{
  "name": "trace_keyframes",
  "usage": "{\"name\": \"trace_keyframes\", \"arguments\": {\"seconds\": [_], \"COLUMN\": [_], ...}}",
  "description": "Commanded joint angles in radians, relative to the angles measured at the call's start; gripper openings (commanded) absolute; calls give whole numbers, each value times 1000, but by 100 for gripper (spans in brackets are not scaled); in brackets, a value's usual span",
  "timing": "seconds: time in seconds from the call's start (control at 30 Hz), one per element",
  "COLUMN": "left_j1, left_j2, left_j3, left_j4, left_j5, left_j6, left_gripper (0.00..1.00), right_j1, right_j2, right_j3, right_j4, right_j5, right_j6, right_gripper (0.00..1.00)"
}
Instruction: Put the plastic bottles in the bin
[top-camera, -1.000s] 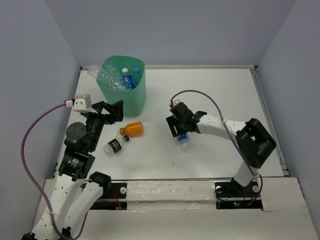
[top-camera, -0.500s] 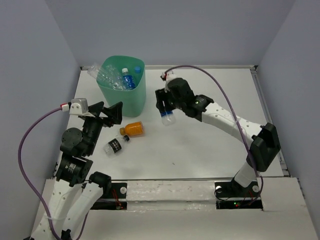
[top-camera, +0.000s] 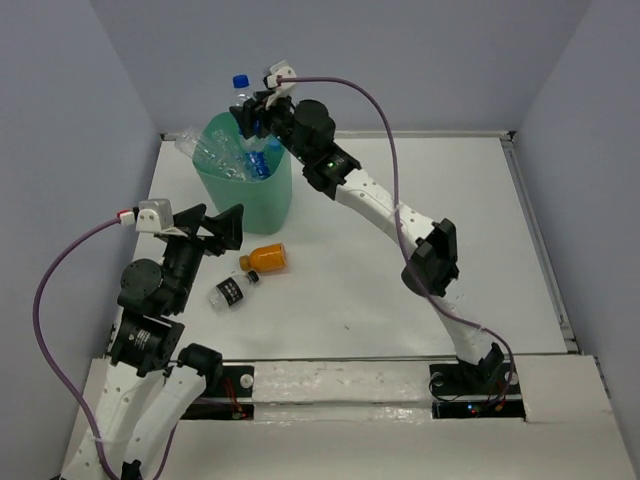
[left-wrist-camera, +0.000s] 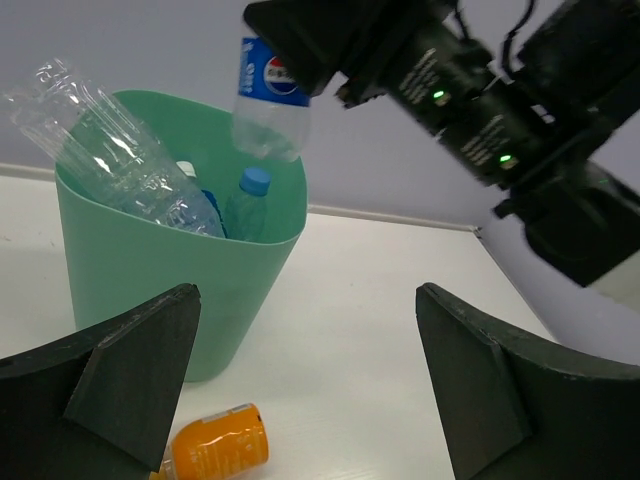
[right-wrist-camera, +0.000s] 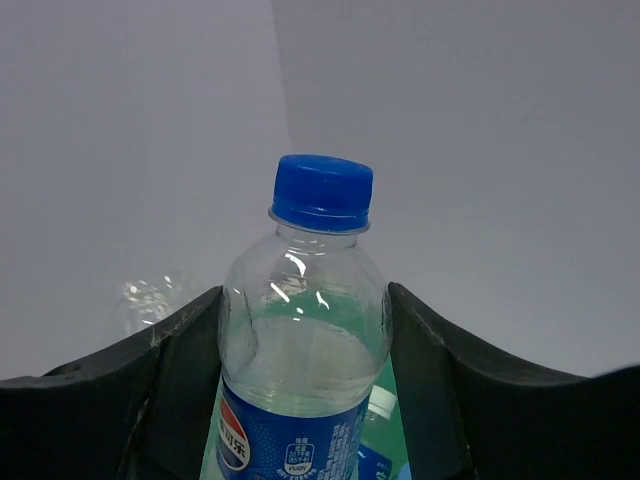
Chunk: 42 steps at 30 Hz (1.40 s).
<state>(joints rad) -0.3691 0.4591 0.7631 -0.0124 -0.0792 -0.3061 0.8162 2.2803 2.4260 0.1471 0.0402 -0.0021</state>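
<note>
The mint-green bin (top-camera: 252, 203) stands at the back left with several clear plastic bottles in it; one large bottle (top-camera: 200, 150) leans out over its left rim. My right gripper (top-camera: 250, 112) is shut on a blue-labelled clear bottle (top-camera: 240, 92) with a blue cap and holds it above the bin's rim. In the right wrist view the bottle (right-wrist-camera: 305, 350) sits upright between the fingers (right-wrist-camera: 175, 385). The left wrist view shows the held bottle (left-wrist-camera: 268, 100) above the bin (left-wrist-camera: 150, 290). My left gripper (top-camera: 215, 228) is open and empty, just left of the bin's base.
An orange bottle (top-camera: 268, 258) lies on the table in front of the bin; it also shows in the left wrist view (left-wrist-camera: 215, 450). A small dark-labelled bottle (top-camera: 230, 291) lies nearer the left arm. Grey walls enclose the white table.
My right arm has carried the blue-labelled bottle from the table's middle up and to the far left, over the bin. The left arm has barely shifted.
</note>
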Motion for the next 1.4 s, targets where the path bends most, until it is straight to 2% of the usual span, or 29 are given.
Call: {"name": "trace_keyframes", "arguments": {"seconds": [0.0, 0.03, 0.07, 0.23, 0.37, 0.43, 0.47, 0.57, 0.6, 0.63, 0.7, 0.77, 0.97, 1.1, 1.37], "left_j1": [-13, -14, -14, -14, -14, -14, -14, -13, -11, -11, -11, -8, -2, 4, 9], "left_j2": [-13, -14, -14, -20, -19, -22, -23, -33, -33, -34, -33, -27, -7, -5, 6], "left_j3": [2, 2, 4, 2, -1, -1, -1, -2, -2, -4, -4, -5, -4, -4, -5], "left_j4": [37, 35, 34, 34, 34, 32, 31, 29, 29, 29, 28, 28, 22, 23, 22], "left_j5": [-11, -13, -17, -33, -50, -66, -76, -109, -126, -132, -145, -156, -185, -198, -182], "left_j6": [1, 1, 2, 2, 2, 5, 5, 5, 9, 7, 7, 10, 22, 24, 24], "left_gripper": [98, 98, 98, 98, 98, 98, 98, 98, 98, 98, 98, 98, 98, 98, 98], "right_j1": [1, 1, 1, 1, 1, 1, 1, 1, 1, 1, 1, 12, 66, 124, 144], "right_j2": [100, 107, 110, 42, -74, -195, -285, -411, -477, -501, -530, -544, -522, -470, -323], "right_j3": [82, 65, 61, -34, -142, -307, -443, -657, -721, -830, -902, -970, -1035, -1013, -912], "right_j4": [161, 175, 183, 238, 221, 217, 212, 172, 134, 108, 21, -27, -142, -256, -276], "right_j5": [9, 10, 10, 9, -20, -84, -115, -250, -293, -391, -468, -534, -531, -412, -303], "right_j6": [-90, -96, -108, -133, -130, -108, -105, -98, -98, -101, -105, -117, -203, -318, -424], "right_gripper": [36, 41, 55, 85, 88, 87, 85, 77, 70, 68, 64, 65, 82, 92, 95]}}
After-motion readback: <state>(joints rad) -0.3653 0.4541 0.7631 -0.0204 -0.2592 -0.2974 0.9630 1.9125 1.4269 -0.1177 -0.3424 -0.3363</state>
